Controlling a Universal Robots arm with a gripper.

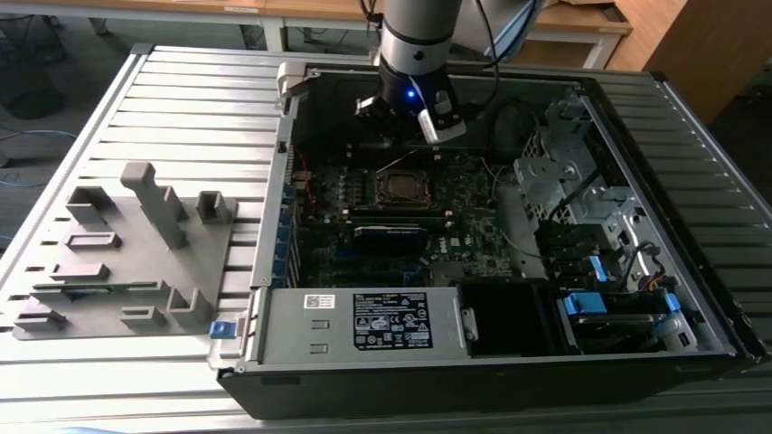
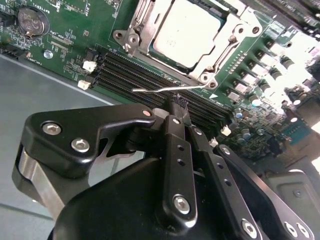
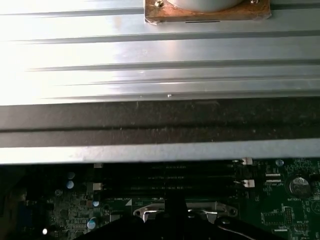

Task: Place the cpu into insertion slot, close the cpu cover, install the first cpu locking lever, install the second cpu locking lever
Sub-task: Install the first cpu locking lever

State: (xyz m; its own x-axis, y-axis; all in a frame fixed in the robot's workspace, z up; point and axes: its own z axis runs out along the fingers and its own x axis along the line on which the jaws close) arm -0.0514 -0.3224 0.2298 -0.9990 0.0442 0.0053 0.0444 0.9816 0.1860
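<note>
The cpu (image 2: 187, 32), a pale square chip, sits in the insertion slot (image 1: 400, 185) on the motherboard. The silvery cpu cover (image 2: 218, 56) lies down around it as a frame. A thin metal locking lever (image 2: 160, 89) runs along the socket's edge, its free end sticking out over the black memory slots (image 2: 130, 75). My gripper (image 2: 179, 106) hangs over those slots just beside the lever, its fingers (image 2: 178, 150) shut with nothing between them. In the exterior view the gripper (image 1: 410, 122) is above the board, just behind the socket.
The open computer case (image 1: 284, 99) lies on a slatted metal table (image 1: 181, 99). A power supply (image 1: 362, 321) fills its near side, and a drive cage with cables (image 1: 579, 199) stands at the exterior view's right. A grey fixture block (image 1: 121, 253) rests at the exterior view's left.
</note>
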